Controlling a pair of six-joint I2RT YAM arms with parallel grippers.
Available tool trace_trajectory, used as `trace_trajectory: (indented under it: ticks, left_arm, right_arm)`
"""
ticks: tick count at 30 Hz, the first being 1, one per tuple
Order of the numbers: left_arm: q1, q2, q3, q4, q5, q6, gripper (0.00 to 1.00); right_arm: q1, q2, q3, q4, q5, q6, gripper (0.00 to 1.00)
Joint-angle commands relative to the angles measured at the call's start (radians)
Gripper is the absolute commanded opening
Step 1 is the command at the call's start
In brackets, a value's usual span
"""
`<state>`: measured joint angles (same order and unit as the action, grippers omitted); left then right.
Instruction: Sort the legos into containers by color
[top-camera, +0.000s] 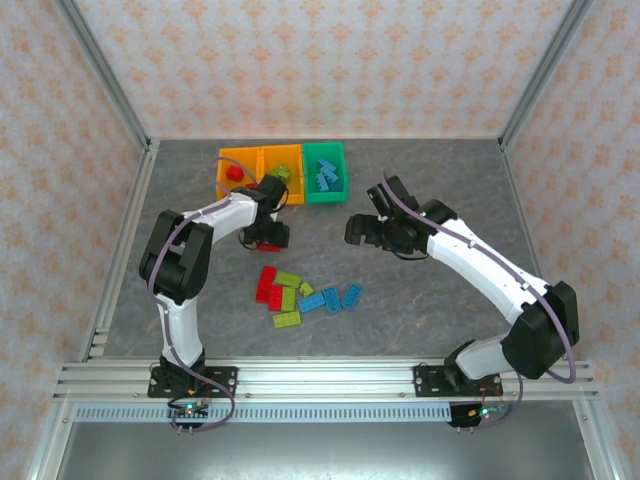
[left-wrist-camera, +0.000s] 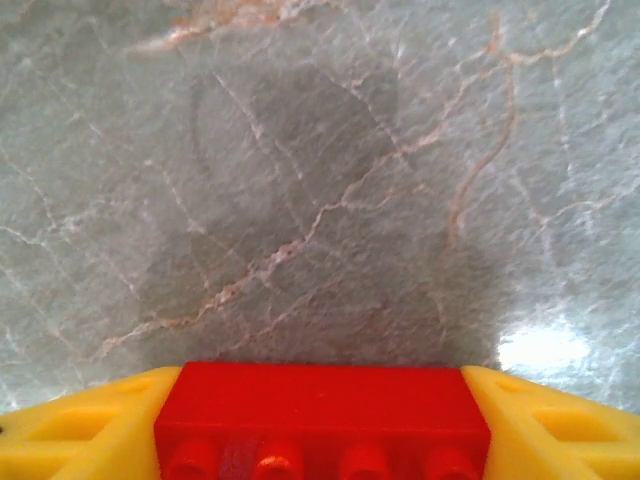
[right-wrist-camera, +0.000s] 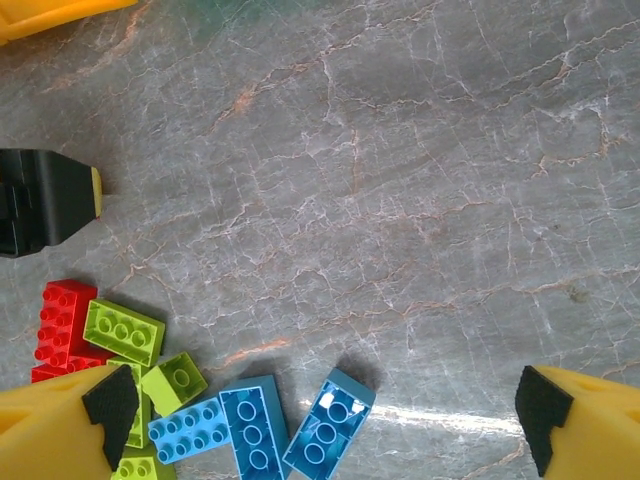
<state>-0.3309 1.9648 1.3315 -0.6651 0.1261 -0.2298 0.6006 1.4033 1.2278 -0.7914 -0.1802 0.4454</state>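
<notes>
Containers (top-camera: 262, 165), far edge of table (top-camera: 450, 200): partly filled, sorted by colour. Legos (top-camera: 289, 297) mid-table: several unsorted. L gripper (top-camera: 266, 238) clamps red brick (left-wrist-camera: 320, 415); R gripper (top-camera: 362, 228) jaws apart, empty.

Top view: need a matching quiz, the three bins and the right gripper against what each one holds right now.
Column 1
1. left orange bin
2. middle orange bin
3. green bin
4. right gripper

Column 2
A. blue bricks
B. nothing, jaws open
C. red brick
D. lime green brick

Pairs: 1-C, 2-D, 3-A, 4-B
</notes>
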Motion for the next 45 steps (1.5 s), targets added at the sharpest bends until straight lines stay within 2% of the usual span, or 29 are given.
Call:
trace_trajectory:
  ticks: [1, 3, 6, 10, 14, 19, 22, 28, 31, 34, 36, 41, 45]
  left_arm:
    - [0.009, 0.017, 0.005, -0.031, 0.011, 0.005, 0.53]
    - [0.009, -0.003, 0.001, -0.031, 0.012, 0.0, 0.47]
    - [0.021, -0.049, 0.005, -0.041, 0.025, -0.025, 0.45]
    - [0.07, -0.175, 0.051, -0.054, 0.018, -0.074, 0.46]
    - [0.142, -0.193, 0.178, -0.068, -0.042, -0.091, 0.46]
    - [0.213, -0.062, 0.412, -0.073, -0.1, -0.109, 0.47]
    - [0.24, 0.078, 0.563, -0.089, -0.12, -0.126, 0.48]
    - [0.257, 0.296, 0.858, -0.162, -0.14, -0.153, 0.51]
    - [0.259, 0.351, 0.951, -0.18, -0.141, -0.166, 0.57]
    - [0.259, 0.366, 0.988, -0.191, -0.127, -0.165, 0.72]
    - [0.259, 0.353, 0.983, -0.189, -0.118, -0.166, 0.76]
    - [0.259, 0.249, 0.902, -0.162, -0.073, -0.176, 0.8]
    - [0.248, 0.06, 0.719, -0.079, -0.038, -0.188, 0.8]
  right_arm:
    - [-0.001, 0.0, 0.027, 0.015, -0.048, -0.028, 0.97]
    - [0.0, 0.008, 0.033, 0.036, -0.119, -0.057, 0.97]
    - [-0.001, 0.026, 0.052, 0.056, -0.201, -0.079, 0.96]
    - [0.0, 0.051, 0.076, 0.054, -0.192, -0.077, 0.96]
    - [0.0, 0.069, 0.085, 0.063, -0.173, -0.058, 0.95]
    - [-0.001, 0.083, 0.091, 0.065, -0.132, -0.043, 0.95]
    - [-0.001, 0.083, 0.097, 0.055, -0.104, -0.032, 0.94]
    - [-0.001, 0.065, 0.091, 0.015, -0.074, -0.019, 0.94]
    - [-0.001, 0.047, 0.078, -0.001, -0.059, -0.021, 0.94]
    - [-0.001, 0.035, 0.064, -0.006, -0.052, -0.021, 0.94]
    - [0.0, 0.035, 0.059, -0.008, -0.049, -0.02, 0.94]
    - [-0.001, 0.06, 0.049, -0.024, -0.043, -0.017, 0.95]
    - [0.002, 0.079, 0.003, -0.068, -0.07, -0.014, 0.94]
